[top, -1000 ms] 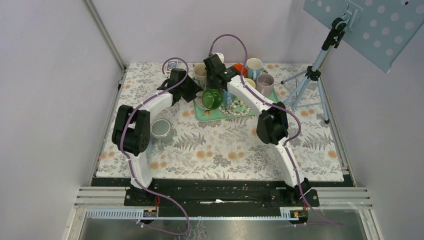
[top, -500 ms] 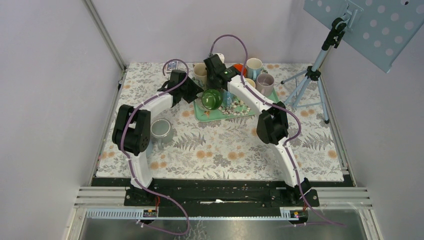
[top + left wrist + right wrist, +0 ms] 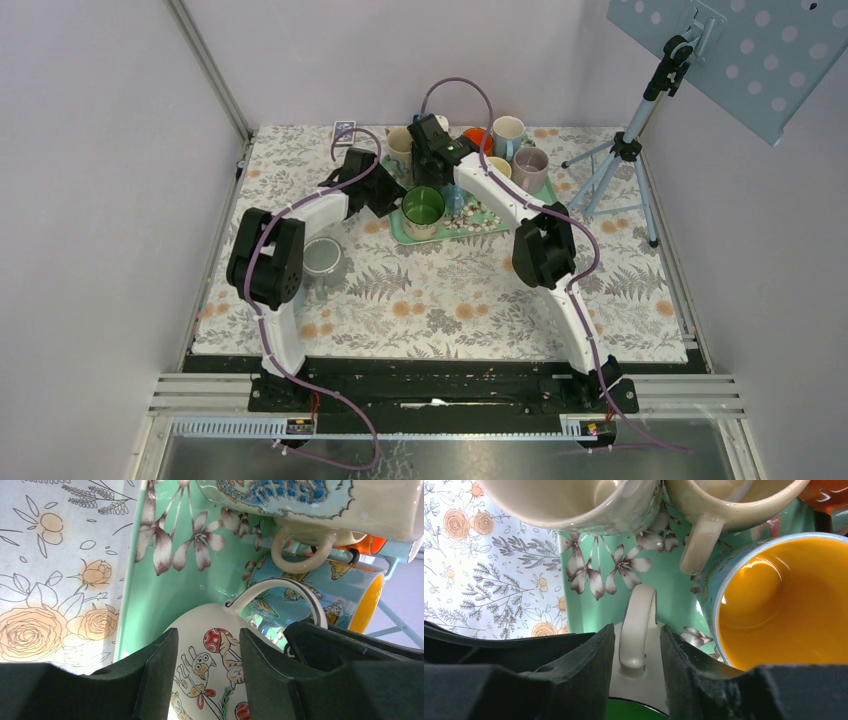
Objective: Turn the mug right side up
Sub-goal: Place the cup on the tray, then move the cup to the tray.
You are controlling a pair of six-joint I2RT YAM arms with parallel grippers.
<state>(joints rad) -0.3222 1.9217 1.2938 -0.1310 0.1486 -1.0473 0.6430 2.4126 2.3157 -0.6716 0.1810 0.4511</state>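
The mug [image 3: 423,208], white with cat drawings and green inside, stands on the green tray [image 3: 405,233] with its mouth up. My right gripper [image 3: 439,178] hangs over its far side. In the right wrist view the fingers [image 3: 589,655] flank the handle [image 3: 638,625] with a small gap on each side, so the gripper [image 3: 636,632] is open. My left gripper [image 3: 390,198] is just left of the mug. Its jaws [image 3: 207,637] are open in front of the mug's painted wall [image 3: 212,652], which is wider than the gap between them.
Several other mugs crowd the tray's back: a blue butterfly mug with a yellow inside [image 3: 774,590], cream mugs [image 3: 574,500] and a pink one [image 3: 530,165]. Flowers are printed on the tray. A grey cup [image 3: 322,258] stands left, a tripod [image 3: 620,160] right.
The mug went from tilted, mouth toward the front, to upright on the tray. My right gripper has opened off the handle. The left gripper shifted slightly nearer.
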